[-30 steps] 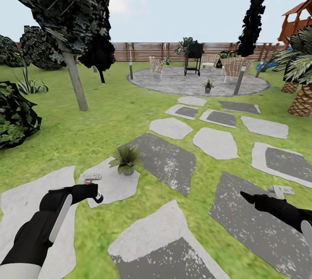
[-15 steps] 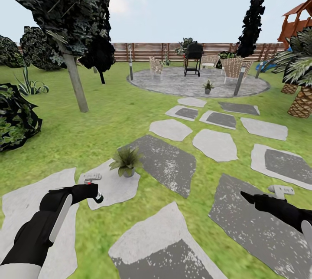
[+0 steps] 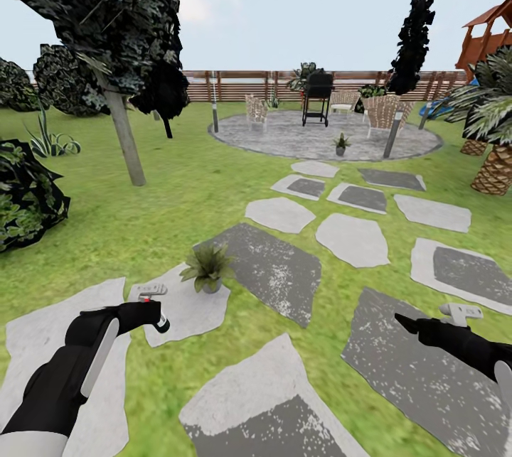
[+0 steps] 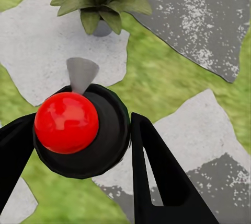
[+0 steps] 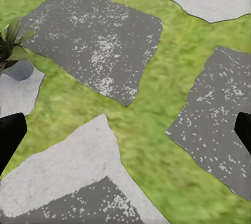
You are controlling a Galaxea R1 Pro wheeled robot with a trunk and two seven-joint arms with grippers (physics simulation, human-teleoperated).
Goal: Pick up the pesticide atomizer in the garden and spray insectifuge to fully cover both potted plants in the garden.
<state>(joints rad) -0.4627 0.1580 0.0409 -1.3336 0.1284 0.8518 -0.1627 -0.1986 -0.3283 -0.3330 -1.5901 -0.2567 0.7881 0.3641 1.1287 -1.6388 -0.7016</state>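
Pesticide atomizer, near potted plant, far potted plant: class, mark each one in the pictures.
pesticide atomizer [image 4: 67, 122], left wrist view, red ball.
near potted plant [image 3: 208, 266], head view, leaf rosette.
far potted plant [image 3: 341, 140], head view, leaves.

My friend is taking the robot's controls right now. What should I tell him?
Left gripper: shut on the spray bottle, grey cone facing the near potted plant on its pale stepping stone.
Right gripper: open, holding nothing, over a dark stone.
Far potted plant: on the round patio.
Done: bottle picked up.
Left: spray both plants; no spray visible yet.
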